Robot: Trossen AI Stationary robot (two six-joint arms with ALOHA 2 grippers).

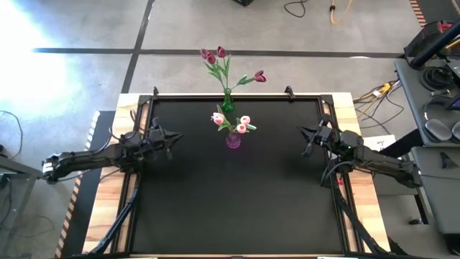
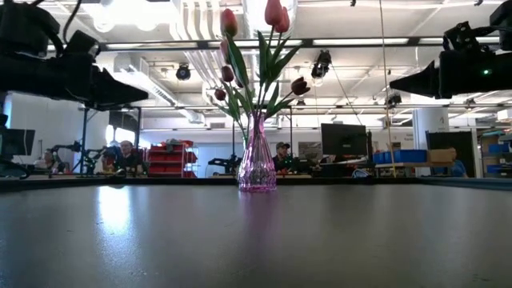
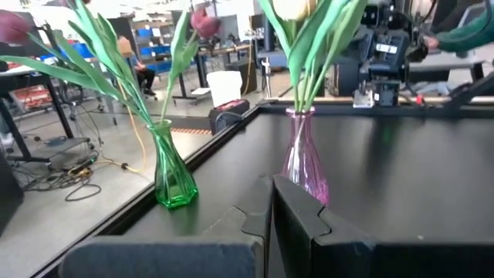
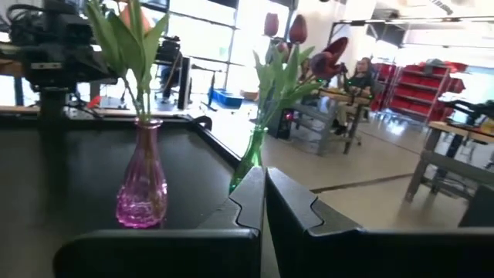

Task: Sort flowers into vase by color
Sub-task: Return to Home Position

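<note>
A clear green vase (image 1: 227,101) stands on its base at the table's far edge and holds dark red tulips (image 1: 219,56). Just nearer, a pink glass vase (image 1: 233,139) holds pale pink-white tulips (image 1: 231,121). In the low view the pink vase (image 2: 257,164) hides the green one. My left gripper (image 1: 177,135) hovers shut, left of the pink vase and clear of the table. My right gripper (image 1: 302,132) hovers shut on the right, at about the same height. Both wrist views show both vases beyond shut fingers: the left gripper (image 3: 270,202), the right gripper (image 4: 262,189).
The black mat (image 1: 230,208) covers the table between pale wooden side strips (image 1: 100,216). Cables run along both arms' bases. People sit at desks (image 2: 120,156) in the room beyond the far edge. The near half of the mat is bare.
</note>
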